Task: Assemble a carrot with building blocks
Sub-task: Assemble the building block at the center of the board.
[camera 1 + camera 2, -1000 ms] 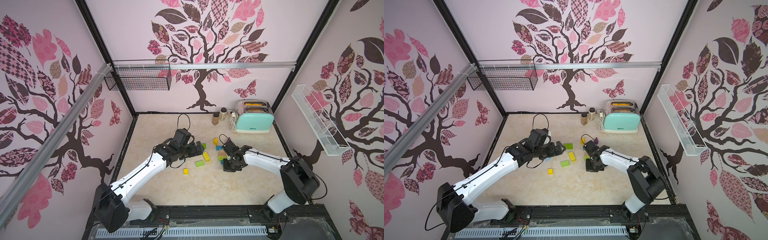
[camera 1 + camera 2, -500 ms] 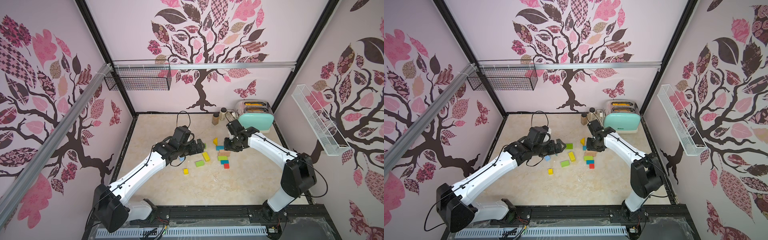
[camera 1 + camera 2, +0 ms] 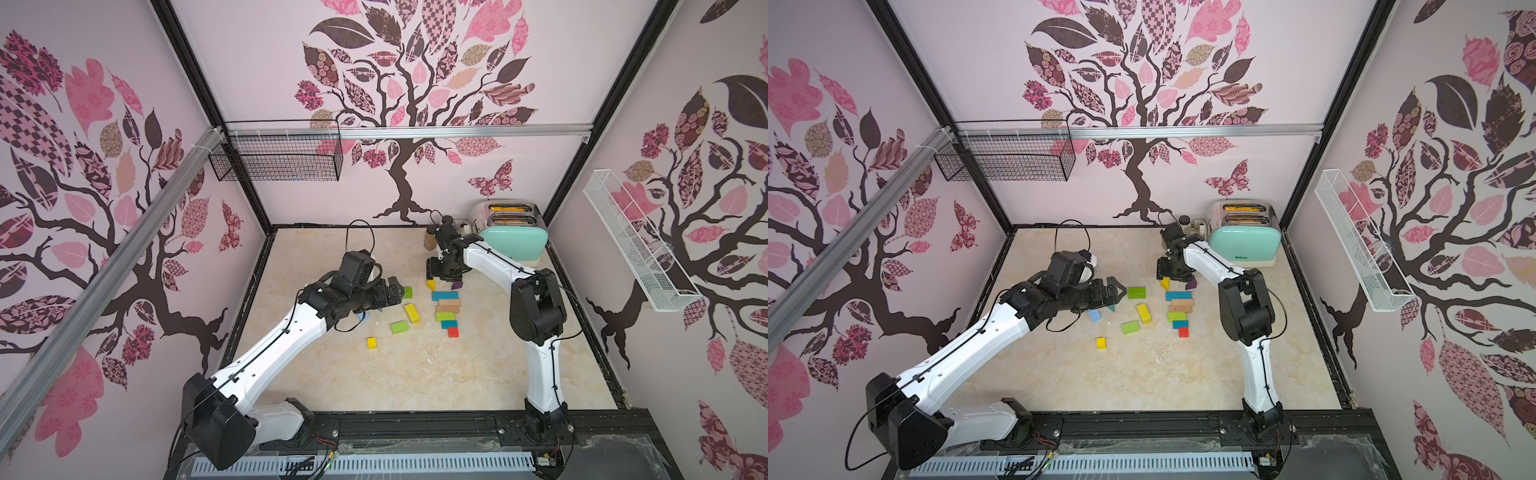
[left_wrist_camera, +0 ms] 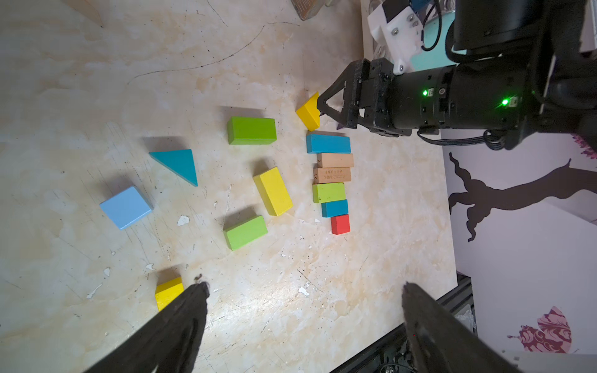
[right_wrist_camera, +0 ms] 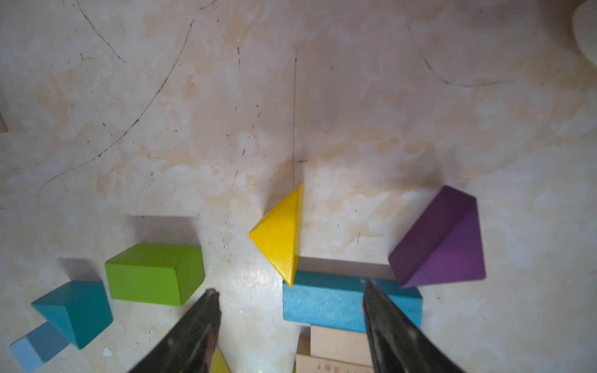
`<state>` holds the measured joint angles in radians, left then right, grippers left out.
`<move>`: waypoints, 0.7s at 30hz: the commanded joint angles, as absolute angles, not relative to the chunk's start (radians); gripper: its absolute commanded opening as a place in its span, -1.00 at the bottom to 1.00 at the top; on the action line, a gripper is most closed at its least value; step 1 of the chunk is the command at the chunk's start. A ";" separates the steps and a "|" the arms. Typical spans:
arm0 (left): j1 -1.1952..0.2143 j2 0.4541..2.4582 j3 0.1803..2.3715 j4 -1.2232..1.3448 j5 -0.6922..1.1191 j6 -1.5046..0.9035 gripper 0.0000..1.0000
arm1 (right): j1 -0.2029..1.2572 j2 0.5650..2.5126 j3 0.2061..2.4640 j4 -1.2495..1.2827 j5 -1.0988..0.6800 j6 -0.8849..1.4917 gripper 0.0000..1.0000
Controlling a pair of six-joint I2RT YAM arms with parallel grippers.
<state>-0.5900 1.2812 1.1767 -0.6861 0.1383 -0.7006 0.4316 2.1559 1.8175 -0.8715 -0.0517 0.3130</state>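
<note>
A flat column of building blocks lies on the table: blue bar [image 3: 444, 296], two tan bars [image 3: 449, 306], green [image 3: 445, 316], teal [image 3: 449, 324], red cube [image 3: 453, 332]. A yellow wedge [image 5: 279, 237] and a purple wedge [image 5: 442, 245] sit at the blue bar's [image 5: 326, 305] far end. My right gripper [image 5: 289, 288] hangs open and empty over that end, above the yellow wedge's tip. Two green bars [image 4: 251, 130], a yellow bar [image 4: 273, 190], a teal wedge [image 4: 179, 163], a light blue block [image 4: 126, 206] and a yellow cube [image 4: 168, 290] lie loose. My left gripper [image 4: 305, 285] is open and empty above them.
A mint toaster [image 3: 515, 245] and spice jars [image 3: 429, 241] stand at the back right, close behind the right arm. A black wire basket [image 3: 276, 156] hangs on the back wall and a white rack [image 3: 636, 245] on the right wall. Bare table [image 3: 415, 374] lies toward the front.
My right gripper has left the column's near end, lifted, moved to its far end by the yellow wedge, and opened. The left arm has barely moved.
</note>
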 commanded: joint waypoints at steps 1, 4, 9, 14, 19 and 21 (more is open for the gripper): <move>-0.556 1.256 1.186 -0.703 0.157 -0.676 0.96 | 0.434 2.202 1.890 -0.881 -0.054 0.312 0.49; -0.537 1.252 1.181 -0.703 0.166 -0.674 0.96 | 0.434 2.244 1.927 -0.887 -0.058 0.309 0.49; -0.519 1.262 1.175 -0.705 0.172 -0.670 0.96 | 0.436 2.300 1.981 -0.900 -0.057 0.302 0.40; -0.499 1.277 1.174 -0.701 0.187 -0.664 0.96 | 0.443 2.328 2.007 -0.919 -0.044 0.274 0.16; -0.485 1.292 1.175 -0.696 0.203 -0.661 0.96 | 0.449 2.343 2.022 -0.945 -0.031 0.242 0.01; -0.481 1.295 1.176 -0.694 0.206 -0.660 0.96 | 0.451 2.342 2.023 -0.947 -0.028 0.238 -0.07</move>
<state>-0.4892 1.2850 1.1763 -0.6964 0.1902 -0.6796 0.4419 2.3402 1.9892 -0.9199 -0.0479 0.2600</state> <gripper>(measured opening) 0.980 0.473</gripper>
